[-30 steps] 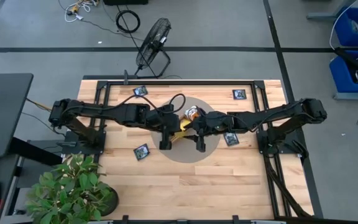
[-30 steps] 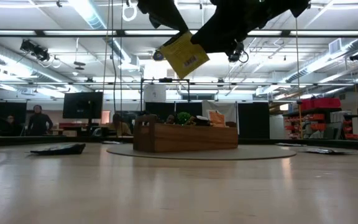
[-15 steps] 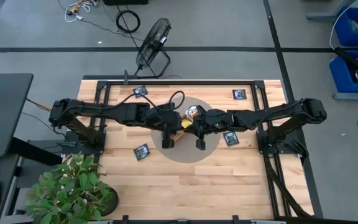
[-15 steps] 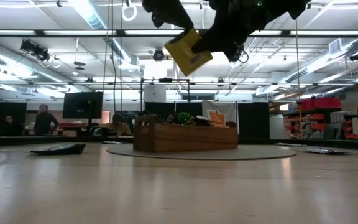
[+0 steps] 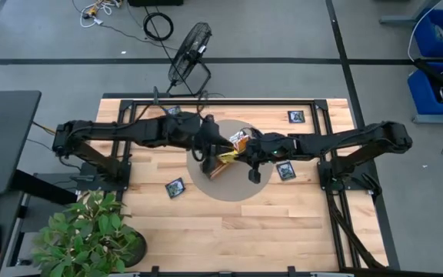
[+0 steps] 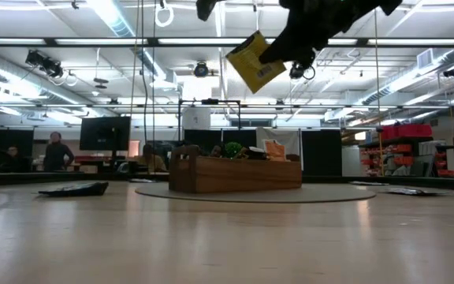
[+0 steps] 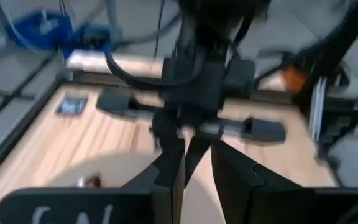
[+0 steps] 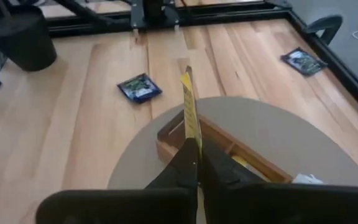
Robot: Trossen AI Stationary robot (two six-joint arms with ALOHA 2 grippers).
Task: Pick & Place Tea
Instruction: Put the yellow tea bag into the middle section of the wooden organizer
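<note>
A yellow tea packet (image 6: 255,61) hangs high over the brown wooden tray (image 6: 235,173), with my right gripper (image 6: 280,47) shut on it. From above, the packet (image 5: 227,158) shows over the tray (image 5: 216,172), which stands on a round grey mat. My left gripper (image 5: 204,151) sits just left of the packet, open and touching nothing; its fingers (image 7: 169,174) stand apart. An orange-and-white packet (image 5: 239,140) lies in the tray. Navy packets (image 5: 175,187) (image 5: 286,171) lie flat on the table. My right gripper pinches one edge of the yellow packet (image 8: 190,134) between its two fingers (image 8: 211,169). The fingers reach in from the table's right side. The packet sticks out past the fingertips, edge-on in the right wrist view and tilted in the low view, lifted clear above the tray.
Two more navy packets (image 5: 296,117) (image 5: 174,112) lie near the table's far edge. A floor fan (image 5: 189,58) stands beyond the far edge and a potted plant (image 5: 91,231) at the near left corner. Bare wood lies along the near side.
The yellow packet has passed from my left gripper to my right one. My right gripper took hold of it, and my left gripper let go, then rose and turned. The packet stayed high over the tray and shifted a little to the right.
</note>
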